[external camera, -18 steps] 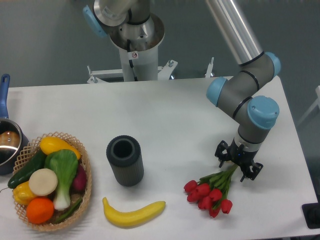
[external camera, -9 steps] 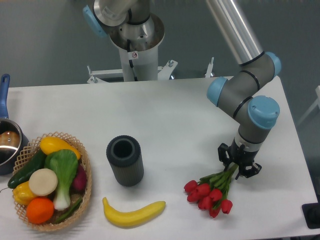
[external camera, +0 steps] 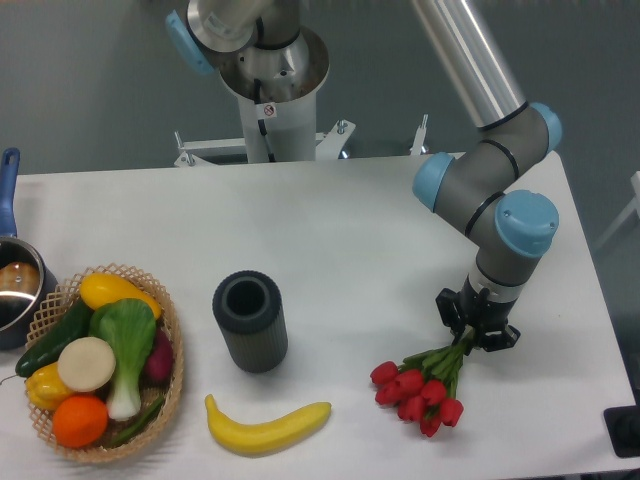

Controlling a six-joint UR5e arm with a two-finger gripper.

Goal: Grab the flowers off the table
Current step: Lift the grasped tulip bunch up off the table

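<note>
Black two-finger gripper (external camera: 475, 326) clamped on stem end of red tulip flowers (external camera: 425, 383), blooms trailing down-left toward yellow banana (external camera: 267, 425).

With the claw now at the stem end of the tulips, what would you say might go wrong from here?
1. The claw grips the flowers only at the stem tips, so the heavier red heads may sag, or the bunch may slip out on lifting.
2. The stems look thin and loosely bunched; some could pull free.
3. The bunch lies near the table front edge; a dropped bunch could fall off.
</note>
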